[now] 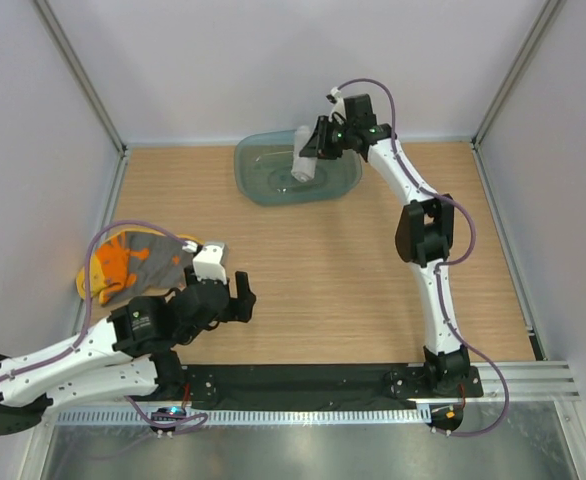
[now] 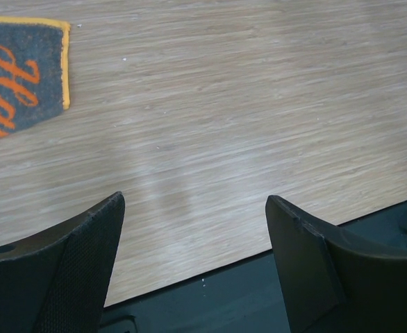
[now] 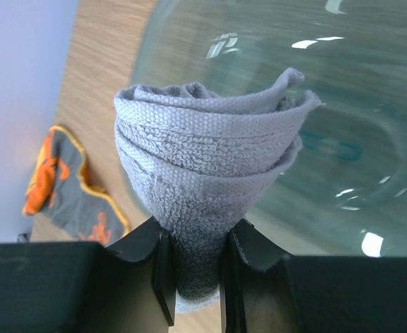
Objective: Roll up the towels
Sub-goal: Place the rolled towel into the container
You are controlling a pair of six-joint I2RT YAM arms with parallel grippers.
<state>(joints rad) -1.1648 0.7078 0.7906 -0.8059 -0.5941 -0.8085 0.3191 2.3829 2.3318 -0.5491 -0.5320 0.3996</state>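
My right gripper (image 1: 316, 148) is shut on a rolled grey towel (image 3: 203, 173) and holds it over the translucent teal tray (image 1: 263, 180); the roll (image 1: 304, 166) hangs end-down into the tray. In the right wrist view the roll is pinched between my gripper (image 3: 195, 267). The yellow-orange towel (image 1: 123, 262), grey on one side with orange print, lies crumpled at the table's left edge; its corner shows in the left wrist view (image 2: 23, 76). My left gripper (image 1: 235, 300) is open and empty above bare wood near the front edge (image 2: 193, 229), right of that towel.
The teal tray (image 3: 342, 90) stands at the back centre of the wooden table. A black mat strip (image 2: 273, 291) runs along the table's near edge. Walls close in on the left, back and right.
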